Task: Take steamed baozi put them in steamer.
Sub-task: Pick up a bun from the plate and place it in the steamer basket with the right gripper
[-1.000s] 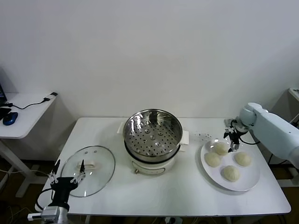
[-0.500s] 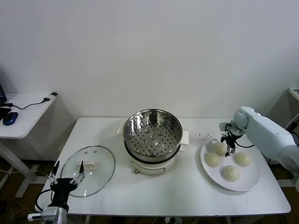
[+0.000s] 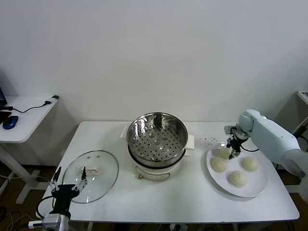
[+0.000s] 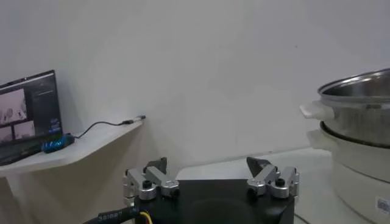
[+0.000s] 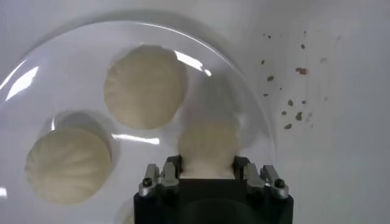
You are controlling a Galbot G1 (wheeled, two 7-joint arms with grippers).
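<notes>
Apart from small white characters on the black cable sleeve by the left gripper, no text, brand, number or sign can be read anywhere in these views. A small pale label (image 4: 382,205) sits low on the white base of the steamer (image 4: 356,128), off to the side of the left gripper (image 4: 211,176), but its print is too small to make out. A laptop screen (image 4: 29,108) on the side desk, well apart from that gripper on its other side, shows picture panels with no legible words. The reddish-brown specks (image 5: 291,79) on the table just beyond the right gripper (image 5: 208,173) are marks, not writing
</notes>
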